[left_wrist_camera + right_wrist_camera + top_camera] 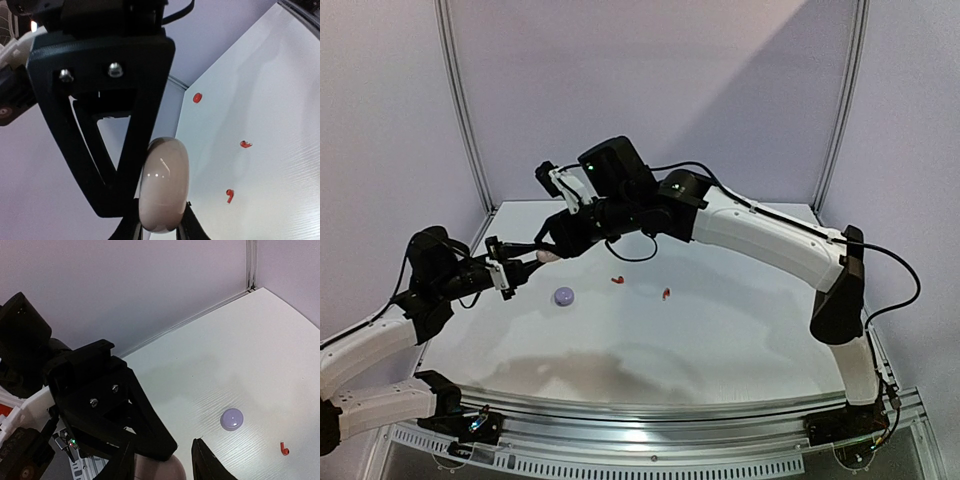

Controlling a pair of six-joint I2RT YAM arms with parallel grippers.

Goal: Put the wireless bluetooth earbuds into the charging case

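— Which way do I go?
— Two tiny red earbuds (616,279) lie right of your left claw (534,259), which squeezes the pale round case (165,185). Your right claw (165,462) is nearer; I can't tell its grip.

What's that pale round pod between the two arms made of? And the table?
The pale round pod: probably glossy hard plastic; sharp light spots reflect on its smooth shell. The table: white, low-sheen, perhaps laminate; faint grain lines show.
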